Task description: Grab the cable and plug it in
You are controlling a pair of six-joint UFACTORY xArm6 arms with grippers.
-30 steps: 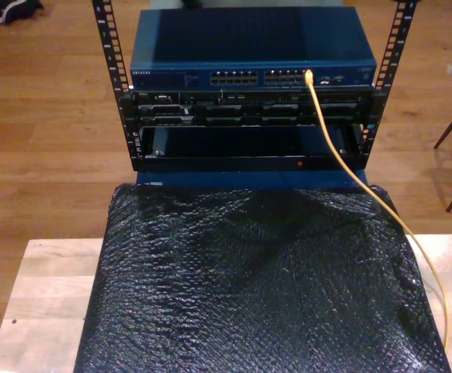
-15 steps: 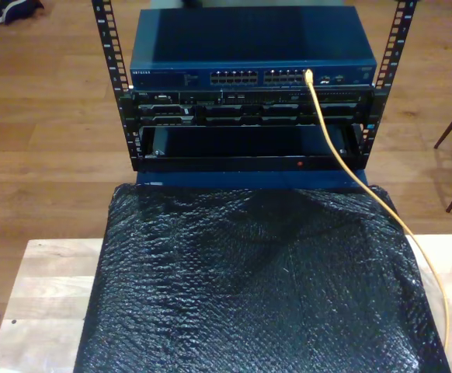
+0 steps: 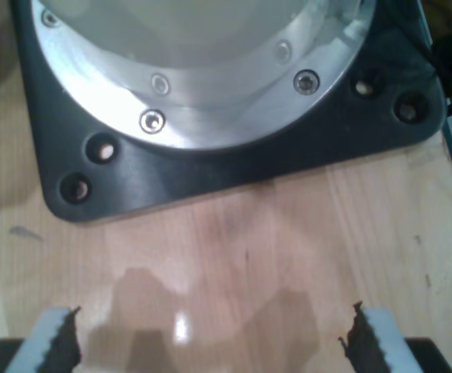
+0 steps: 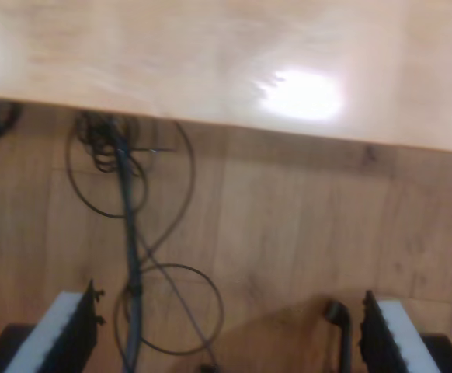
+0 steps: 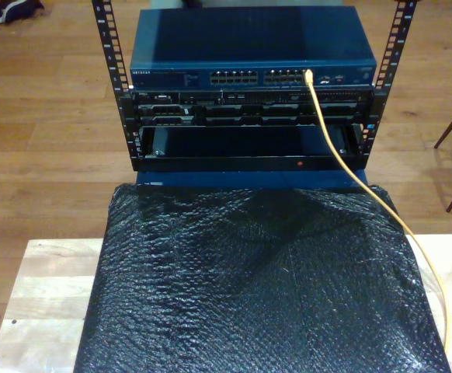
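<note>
no shift since before: cable (image 5: 328, 136) plugged in, off both pincers

A network or robotics lab is showing here: an open rack frame (image 5: 116, 70) is holding a blue network switch (image 5: 253, 76) with rows of ports, standing on wood flooring (image 5: 47, 116), while a pale wooden bench (image 5: 43, 299) is carrying black bubble wrap (image 5: 257, 287).
</note>
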